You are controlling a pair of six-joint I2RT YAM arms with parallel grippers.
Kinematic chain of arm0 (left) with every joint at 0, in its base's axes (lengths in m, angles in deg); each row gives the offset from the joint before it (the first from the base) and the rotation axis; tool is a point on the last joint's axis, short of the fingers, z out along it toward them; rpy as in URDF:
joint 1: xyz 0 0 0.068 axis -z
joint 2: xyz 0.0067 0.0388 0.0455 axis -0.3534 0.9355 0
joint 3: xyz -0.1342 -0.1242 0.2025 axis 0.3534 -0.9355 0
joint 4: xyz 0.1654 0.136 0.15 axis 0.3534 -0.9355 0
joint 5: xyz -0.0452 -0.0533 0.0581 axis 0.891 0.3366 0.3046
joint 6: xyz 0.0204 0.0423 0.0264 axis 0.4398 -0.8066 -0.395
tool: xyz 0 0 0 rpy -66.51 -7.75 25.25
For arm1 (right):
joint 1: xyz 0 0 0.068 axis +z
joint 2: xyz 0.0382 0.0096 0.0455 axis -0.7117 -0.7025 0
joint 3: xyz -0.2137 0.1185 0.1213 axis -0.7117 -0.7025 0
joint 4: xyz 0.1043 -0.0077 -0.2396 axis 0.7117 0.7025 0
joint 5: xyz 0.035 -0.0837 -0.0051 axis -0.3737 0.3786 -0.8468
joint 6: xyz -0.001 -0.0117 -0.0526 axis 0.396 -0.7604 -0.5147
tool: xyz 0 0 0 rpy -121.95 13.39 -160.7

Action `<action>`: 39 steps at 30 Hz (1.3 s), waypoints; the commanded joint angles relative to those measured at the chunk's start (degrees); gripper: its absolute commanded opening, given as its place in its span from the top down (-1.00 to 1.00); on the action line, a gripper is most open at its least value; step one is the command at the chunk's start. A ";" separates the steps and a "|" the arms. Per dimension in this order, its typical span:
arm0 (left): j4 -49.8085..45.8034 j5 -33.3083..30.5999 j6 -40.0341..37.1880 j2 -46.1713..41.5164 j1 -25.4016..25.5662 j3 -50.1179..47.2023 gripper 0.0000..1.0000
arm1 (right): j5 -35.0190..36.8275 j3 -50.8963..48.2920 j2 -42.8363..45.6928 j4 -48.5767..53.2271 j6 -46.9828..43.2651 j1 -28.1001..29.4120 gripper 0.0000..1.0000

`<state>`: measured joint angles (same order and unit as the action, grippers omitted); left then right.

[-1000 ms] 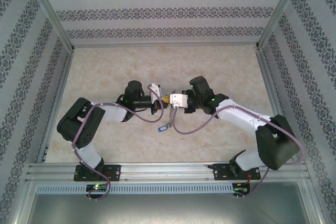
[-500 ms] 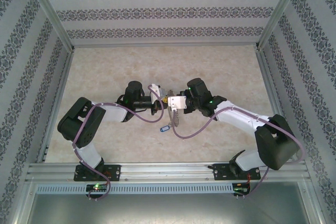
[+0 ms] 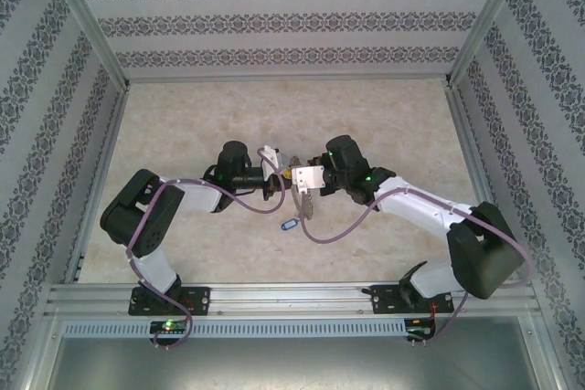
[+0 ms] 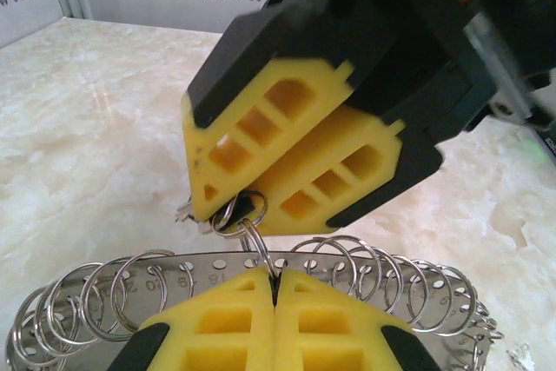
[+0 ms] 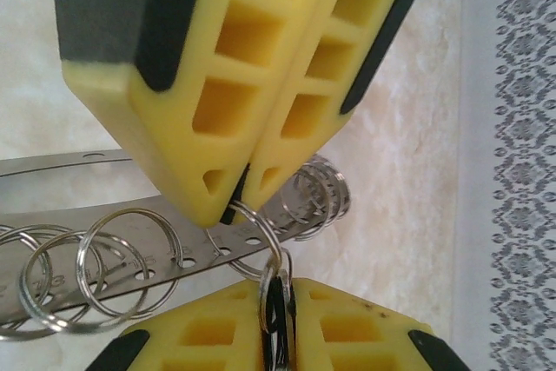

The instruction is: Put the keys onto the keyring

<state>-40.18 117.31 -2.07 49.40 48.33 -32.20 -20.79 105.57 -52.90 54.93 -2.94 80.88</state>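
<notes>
The left gripper [image 4: 274, 284] stays put above the counter [image 3: 183, 116], jaws pressed together on the keyring [image 4: 165, 271] (a blue key [image 3: 290, 223] dangles beneath). The right gripper [image 5: 236, 202] has slid in to meet it, jaws nipped on a ring [image 4: 224, 219], so threading looks under way.

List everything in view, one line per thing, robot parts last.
Flat perforated metal keyring band: one, silvery, beside the tools' tips.
Small metal split rings: many, silvery, strung through the band's holes.
Oval-headed key: one, blue and white, just below the tools in the top view.
Table: one, beige marbled, under everything.
Walls: three, grey floral stripes on white, around the table.
Left arm: one, black and white, reaching to the centre.
Right arm: one, black and white, reaching to the centre.
Left tool: one, yellow fingers, shut on one of the split rings.
Right tool: one, yellow fingers, shut on one of the split rings.
</notes>
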 commanded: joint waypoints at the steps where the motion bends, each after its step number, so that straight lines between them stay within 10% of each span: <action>1: -3.90 -1.11 0.56 -1.40 -0.72 0.58 0.98 | 2.27 1.60 3.06 -1.70 -3.86 0.97 0.72; 6: -4.52 -4.87 0.82 -5.64 -1.52 -1.11 0.66 | 5.46 1.43 4.77 -1.29 -8.68 3.22 0.70; 21: -18.24 -23.82 2.16 -18.26 -3.09 -0.39 0.52 | 2.45 8.94 11.68 2.23 -8.51 3.12 0.76; 27: -21.07 -31.83 8.07 -19.14 -4.68 -1.22 0.49 | 2.36 2.55 16.43 -8.64 16.51 -2.44 0.15; 30: -22.55 -34.88 9.83 -19.48 -4.93 -0.96 0.42 | 4.17 3.31 17.32 -7.75 40.13 -6.42 -0.95; 35: -28.98 -42.68 16.40 -17.90 -5.61 2.87 -0.09 | -9.41 3.03 14.77 -2.10 81.29 -21.27 -0.96; 39: -39.11 -46.70 23.35 -14.86 -6.39 9.25 -0.30 | -8.90 9.52 8.35 16.65 84.90 -22.21 -0.92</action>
<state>-70.58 76.42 13.76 32.88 43.02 -27.83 -26.21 111.36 -40.96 58.34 66.36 57.34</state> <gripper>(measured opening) 0.628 0.971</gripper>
